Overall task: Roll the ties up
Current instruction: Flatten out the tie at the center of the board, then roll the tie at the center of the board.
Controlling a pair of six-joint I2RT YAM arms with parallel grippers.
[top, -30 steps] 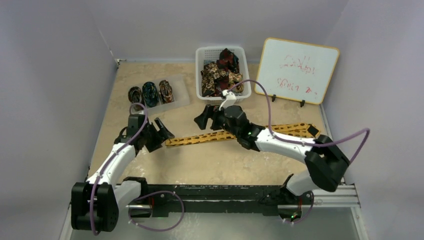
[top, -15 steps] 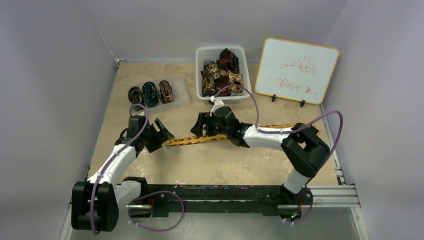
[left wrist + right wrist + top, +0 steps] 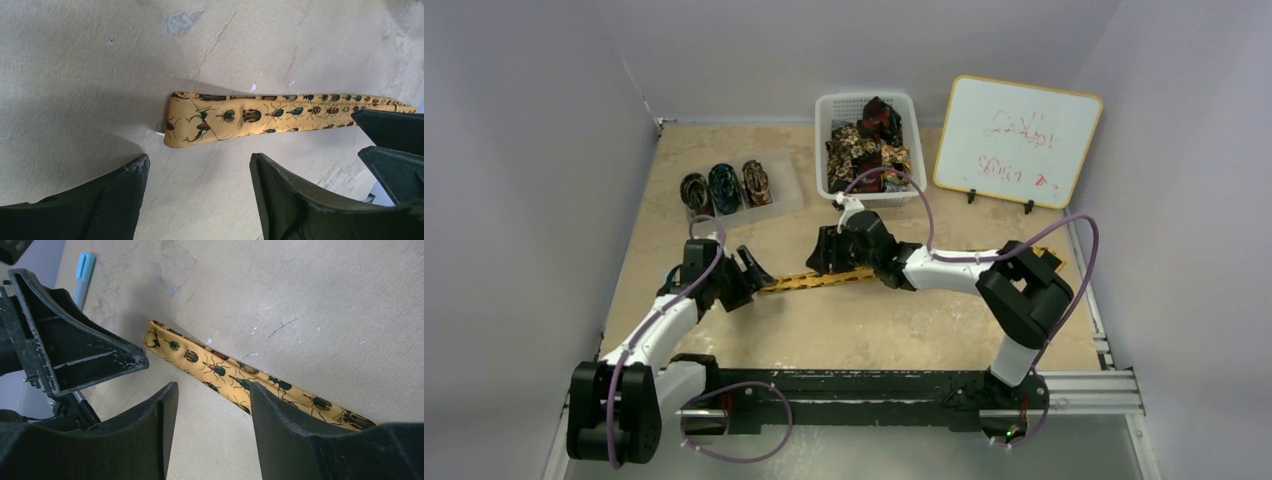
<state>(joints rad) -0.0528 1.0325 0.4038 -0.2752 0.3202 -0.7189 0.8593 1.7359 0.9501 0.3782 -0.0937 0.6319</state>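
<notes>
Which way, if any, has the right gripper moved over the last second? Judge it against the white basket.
Yes. The right gripper has slid left and down in the top view, away from the white basket, toward the left gripper.

Right gripper (image 3: 822, 255) lowered toward tie (image 3: 794, 284), now near left gripper (image 3: 746, 275). Right jaws narrower than before, not closed, tie beneath them. Right arm elbow swung in from table's right edge toward middle. Left gripper shifted slightly toward table's near edge.
</notes>
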